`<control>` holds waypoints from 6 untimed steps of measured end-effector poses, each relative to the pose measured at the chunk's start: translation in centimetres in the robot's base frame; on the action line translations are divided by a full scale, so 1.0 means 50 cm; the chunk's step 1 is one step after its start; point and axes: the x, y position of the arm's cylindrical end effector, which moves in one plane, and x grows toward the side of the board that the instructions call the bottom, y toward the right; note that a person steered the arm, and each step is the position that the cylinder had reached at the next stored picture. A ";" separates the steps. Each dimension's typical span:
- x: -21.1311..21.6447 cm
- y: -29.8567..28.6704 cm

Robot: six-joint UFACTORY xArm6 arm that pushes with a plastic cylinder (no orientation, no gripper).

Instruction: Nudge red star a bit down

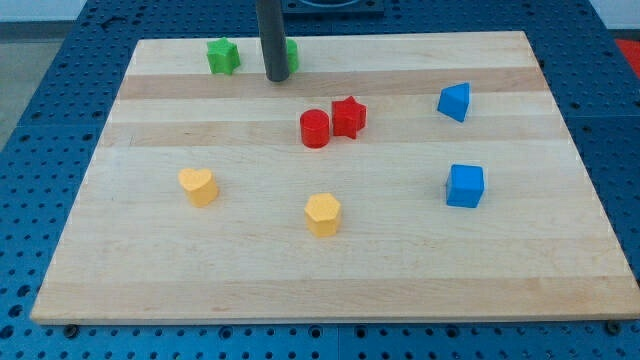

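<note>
The red star [349, 116] lies on the wooden board [330, 270], a little above the middle. A red cylinder [314, 128] touches it on its left side. My tip [277, 78] is the lower end of the dark rod near the view's top. It stands above and to the left of the red star, apart from it, with a gap of bare board between them. A green block [291, 55] is partly hidden behind the rod.
A green star [222, 56] sits at the top left of the board. A blue block [454, 101] and a blue cube [465, 186] are on the right. A yellow heart [198, 186] and a yellow hexagonal block [323, 214] lie lower down.
</note>
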 end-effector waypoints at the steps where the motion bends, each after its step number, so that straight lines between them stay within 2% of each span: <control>1: 0.000 0.084; 2: 0.000 0.168; 3: 0.035 0.187; 4: 0.089 0.194; 6: 0.179 0.291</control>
